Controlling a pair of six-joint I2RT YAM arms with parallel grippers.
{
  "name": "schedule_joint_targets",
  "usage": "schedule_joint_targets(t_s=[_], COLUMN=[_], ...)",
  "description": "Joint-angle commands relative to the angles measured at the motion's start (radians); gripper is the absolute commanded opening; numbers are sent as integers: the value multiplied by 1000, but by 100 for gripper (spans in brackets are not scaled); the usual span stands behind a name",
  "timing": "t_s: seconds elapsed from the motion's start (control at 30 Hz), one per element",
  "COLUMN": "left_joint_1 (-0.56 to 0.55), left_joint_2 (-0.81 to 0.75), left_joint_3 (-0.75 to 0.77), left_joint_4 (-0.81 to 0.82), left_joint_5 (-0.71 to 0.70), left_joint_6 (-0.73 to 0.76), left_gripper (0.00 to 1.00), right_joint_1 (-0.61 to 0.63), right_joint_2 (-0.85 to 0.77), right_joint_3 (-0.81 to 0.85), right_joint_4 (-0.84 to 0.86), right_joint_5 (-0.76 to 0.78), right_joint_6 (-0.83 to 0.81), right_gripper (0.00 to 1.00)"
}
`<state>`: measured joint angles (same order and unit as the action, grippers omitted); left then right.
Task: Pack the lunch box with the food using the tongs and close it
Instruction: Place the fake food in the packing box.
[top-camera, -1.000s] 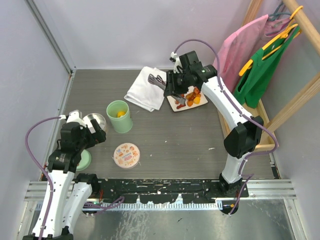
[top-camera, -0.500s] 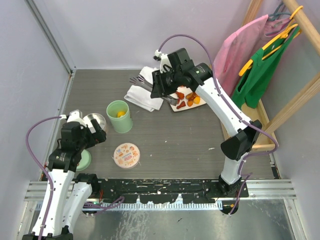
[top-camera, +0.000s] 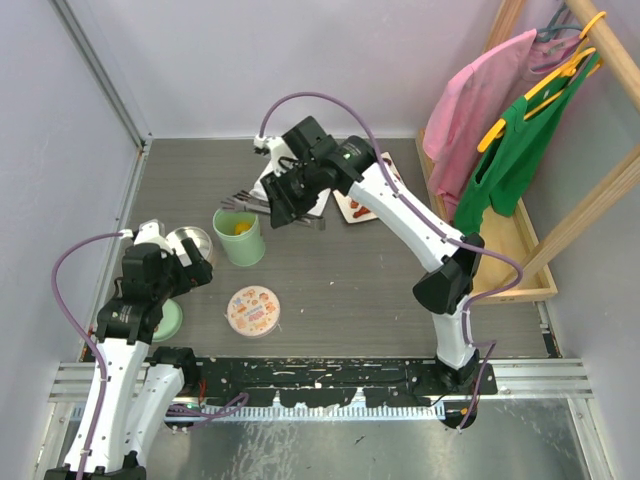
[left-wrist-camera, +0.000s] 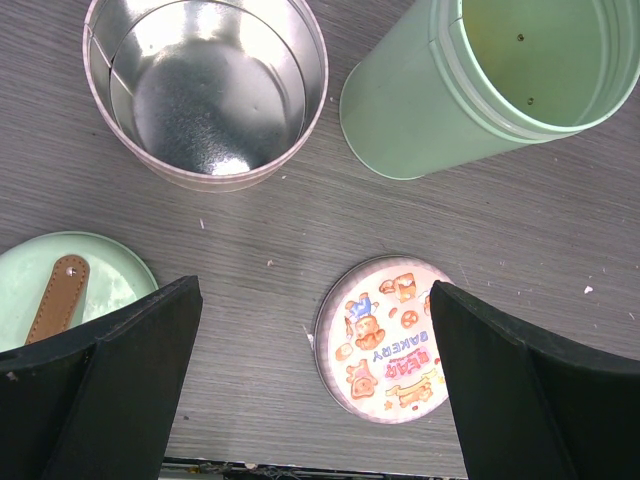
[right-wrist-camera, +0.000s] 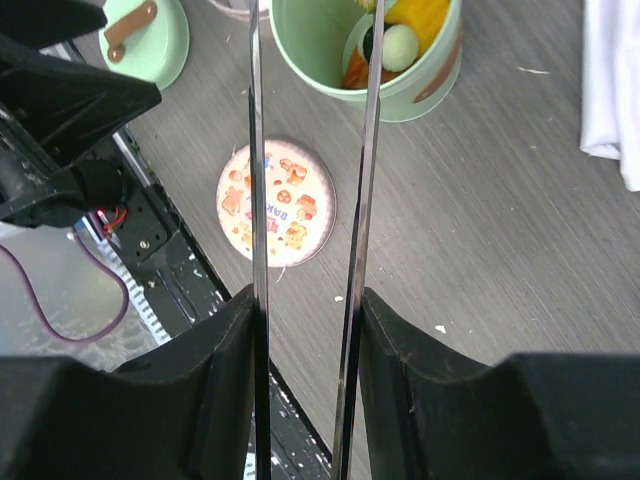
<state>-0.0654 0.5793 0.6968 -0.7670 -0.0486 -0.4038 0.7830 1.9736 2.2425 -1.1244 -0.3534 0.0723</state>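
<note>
tongs: tips cut off at top edge | mint-green lid: partly behind left end effector

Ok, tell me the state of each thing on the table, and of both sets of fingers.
Green container: upright, open, food inside.
Steel tin: open, empty.
Mint-green lid: off, lying flat, knob up.
Printed lid: off, picture side up.
Tongs: clamped in the right fingers, arms apart, tips near the container's mouth.
Left fingers: open, empty.
</note>
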Motion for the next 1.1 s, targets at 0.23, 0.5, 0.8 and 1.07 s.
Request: schedule_joint_targets(t_s=[0.23, 0.5, 0.8, 1.07], left_joint_1=[-4, -4, -3, -4], left_joint_2=[1, 0, 2, 11], left_joint_3=[8, 7, 8, 12], left_joint_4=[50, 50, 49, 43], left_joint_5=[5, 5, 4, -5], left_joint_6=[3, 3, 2, -1], left_gripper=[98, 98, 98, 98], right_joint_1=[51, 53, 54, 54], right_joint_2=[46, 65, 75, 21], right_joint_3=[100, 114, 122, 87], right_joint_4=[-85, -77, -57, 5], right_joint_5=[74, 90, 93, 79], right_joint_6=[-87, -79, -56, -49], right_gripper=[45, 47, 49, 54])
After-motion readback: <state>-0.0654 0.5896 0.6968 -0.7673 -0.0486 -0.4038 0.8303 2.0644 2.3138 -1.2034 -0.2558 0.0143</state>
